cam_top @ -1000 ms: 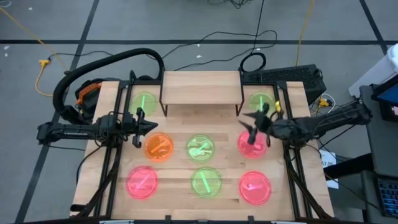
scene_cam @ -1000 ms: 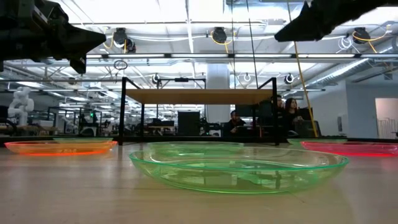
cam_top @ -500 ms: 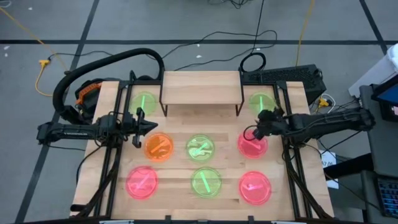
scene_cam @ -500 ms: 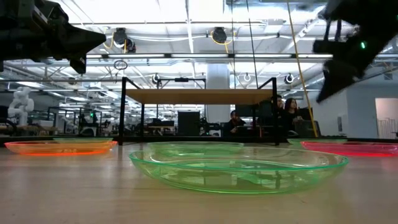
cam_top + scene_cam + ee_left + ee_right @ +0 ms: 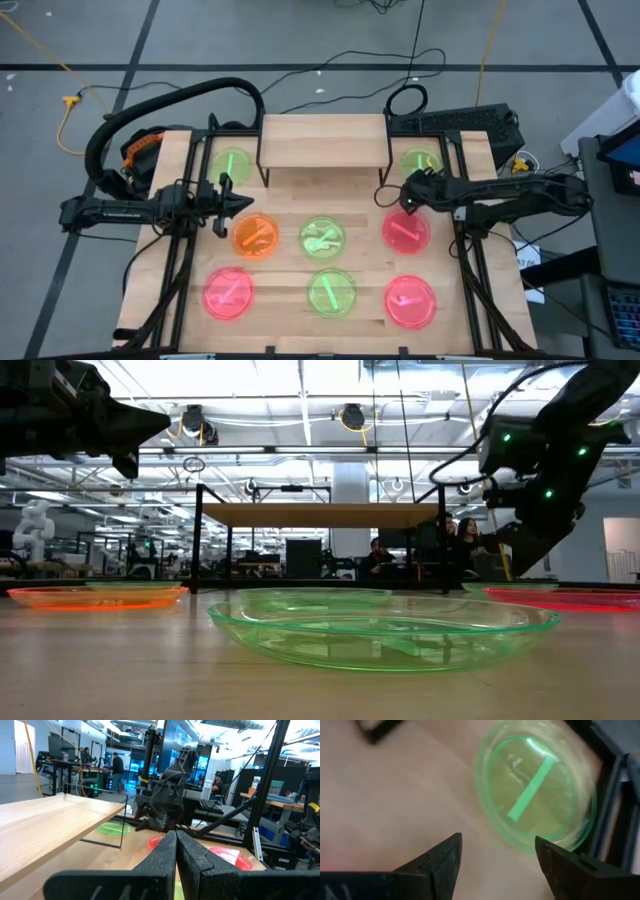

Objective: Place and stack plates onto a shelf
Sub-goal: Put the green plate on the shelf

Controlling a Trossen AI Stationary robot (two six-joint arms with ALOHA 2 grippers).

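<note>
Several round translucent plates lie flat on the tabletop: green (image 5: 230, 162) and green (image 5: 420, 162) beside the shelf's legs, orange (image 5: 255, 236), green (image 5: 322, 237) and pink (image 5: 405, 232) in the middle row, pink (image 5: 229, 293), green (image 5: 330, 293) and pink (image 5: 410, 301) nearest. The shelf (image 5: 323, 140) stands at the far edge with nothing on its board. My right gripper (image 5: 400, 196) hangs open above bare table between the far right green plate (image 5: 535, 795) and the pink one. My left gripper (image 5: 243, 203) is shut and hovers beside the orange plate.
The shelf's thin black legs (image 5: 384, 172) stand just beyond my right gripper. Black frame rails (image 5: 470, 270) run along both table sides. In the low view a green plate (image 5: 380, 625) fills the foreground, and people sit in the room behind.
My right gripper has come down from high above the middle-row pink plate. It has tipped to a downward slant and shifted toward the far edge, off the plate, so it now looks at the far right green plate. No plate has moved.
</note>
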